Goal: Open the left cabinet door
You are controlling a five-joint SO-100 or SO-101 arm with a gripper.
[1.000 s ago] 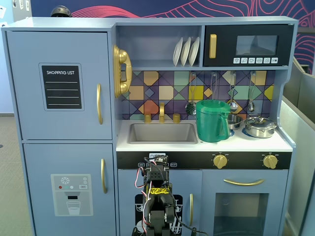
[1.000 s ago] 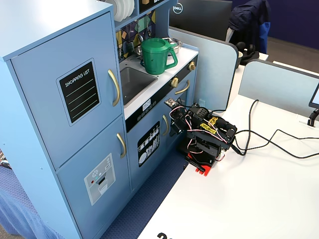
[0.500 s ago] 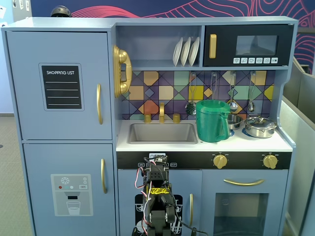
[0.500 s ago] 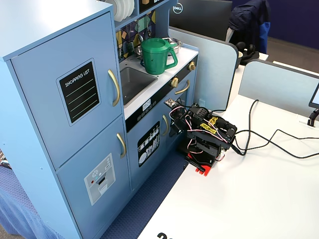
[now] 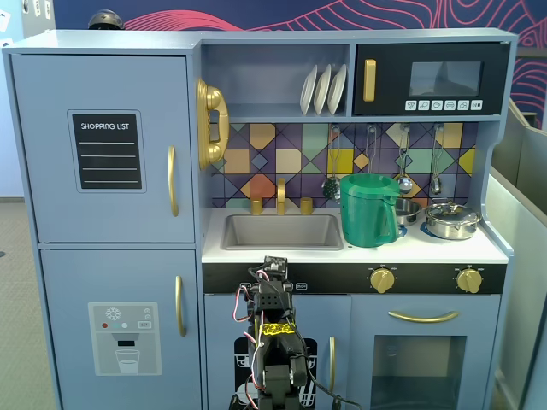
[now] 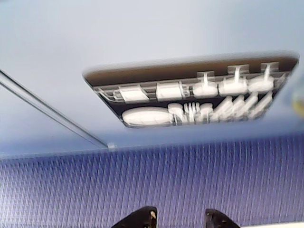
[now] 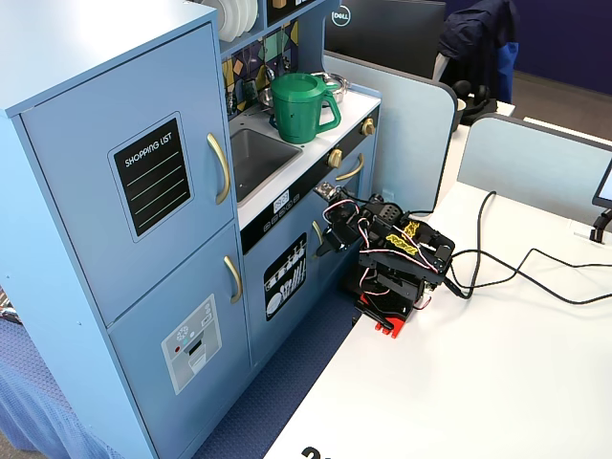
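The left cabinet door (image 5: 102, 145) is light blue with a black "SHOPPING LIST" panel and a curved gold handle (image 5: 173, 180). It is shut in both fixed views (image 7: 134, 172), handle (image 7: 221, 168). My arm (image 5: 273, 333) sits folded low in front of the narrow dishwasher-picture door (image 7: 285, 277), far below and right of the handle. In the wrist view my gripper (image 6: 178, 219) shows two black fingertips (image 6: 140, 217) apart and empty, over blue carpet, facing the dishwasher picture (image 6: 190, 95).
Below the left door is the dispenser-graphic door (image 5: 124, 337). A green pitcher (image 5: 369, 209) stands on the counter by the sink (image 5: 280, 231). My arm's base stands on a white table (image 7: 478, 382) with cables (image 7: 516, 273). Blue carpet (image 6: 142, 185) lies under the kitchen.
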